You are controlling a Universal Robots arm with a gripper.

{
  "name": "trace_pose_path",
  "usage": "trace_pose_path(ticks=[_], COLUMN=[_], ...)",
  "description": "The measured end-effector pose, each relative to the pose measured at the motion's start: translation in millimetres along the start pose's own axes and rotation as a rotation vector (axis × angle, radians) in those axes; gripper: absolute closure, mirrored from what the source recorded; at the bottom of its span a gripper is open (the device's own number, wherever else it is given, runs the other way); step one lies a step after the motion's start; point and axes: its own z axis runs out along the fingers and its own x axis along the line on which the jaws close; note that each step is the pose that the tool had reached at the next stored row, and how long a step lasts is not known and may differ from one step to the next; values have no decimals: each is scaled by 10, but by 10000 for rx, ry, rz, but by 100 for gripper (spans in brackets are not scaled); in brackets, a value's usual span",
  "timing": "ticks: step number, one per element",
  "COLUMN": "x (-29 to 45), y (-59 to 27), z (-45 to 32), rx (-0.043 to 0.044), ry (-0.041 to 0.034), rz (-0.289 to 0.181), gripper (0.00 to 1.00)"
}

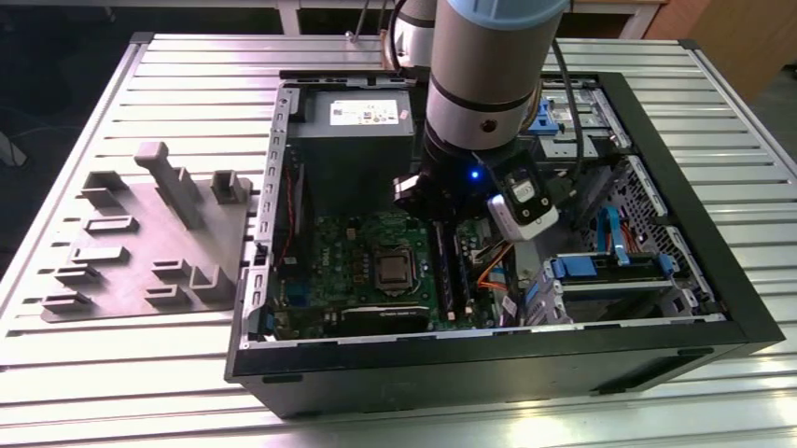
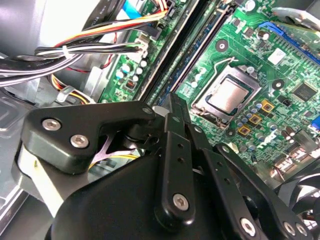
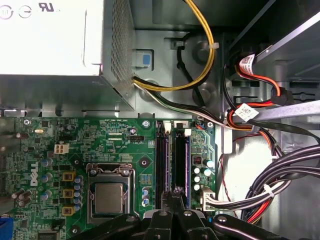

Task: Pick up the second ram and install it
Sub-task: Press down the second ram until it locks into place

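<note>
In the exterior view my gripper [image 1: 432, 213] is low inside the open computer case [image 1: 697, 308], over the memory slots of the green motherboard [image 1: 361, 238]. The second ram [image 3: 176, 165] is a thin blue-green strip standing on edge in a slot next to the processor socket [image 3: 109, 196]. It runs away from my fingertips in both wrist views. My gripper [image 3: 176, 193] is shut, with the black fingers [image 2: 176, 135] pressed together on the ram's upper edge. A second dark slot [image 3: 161, 160] lies alongside. The ram's near half is hidden under the fingers.
The grey power-supply box [image 1: 358, 121] sits at the case's far end. Cable bundles [image 3: 270, 180] hang close beside the slots, and blue drive brackets [image 1: 610, 266] stand on the exterior view's right. A grey fixture plate [image 1: 149, 233] lies on the slatted table [image 1: 112, 392] outside the case.
</note>
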Motion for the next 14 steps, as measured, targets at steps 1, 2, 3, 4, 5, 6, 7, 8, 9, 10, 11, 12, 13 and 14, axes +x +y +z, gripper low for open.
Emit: trace_pose_path(ticks=[1,2,3,4,5,6,7,8,9,10,11,12,13,14], x=[0,0,0,0,0,0,0,0,0,0,0,1,1,0], y=[0,0,0,0,0,0,0,0,0,0,3,10,22,40], z=[-1,-1,-1,-1,-1,-1,-1,-2,-2,-2,-3,-2,0,2], rx=[0,0,0,0,0,-1,0,0,0,-1,1,2,1,-1], ry=[-4,-4,-4,-5,-5,-6,-6,-6,-7,-7,-6,-6,-6,-7], rz=[0,0,0,0,0,0,0,0,0,0,0,2,1,0], gripper=[90,90,90,90,90,90,90,90,90,90,90,90,90,90])
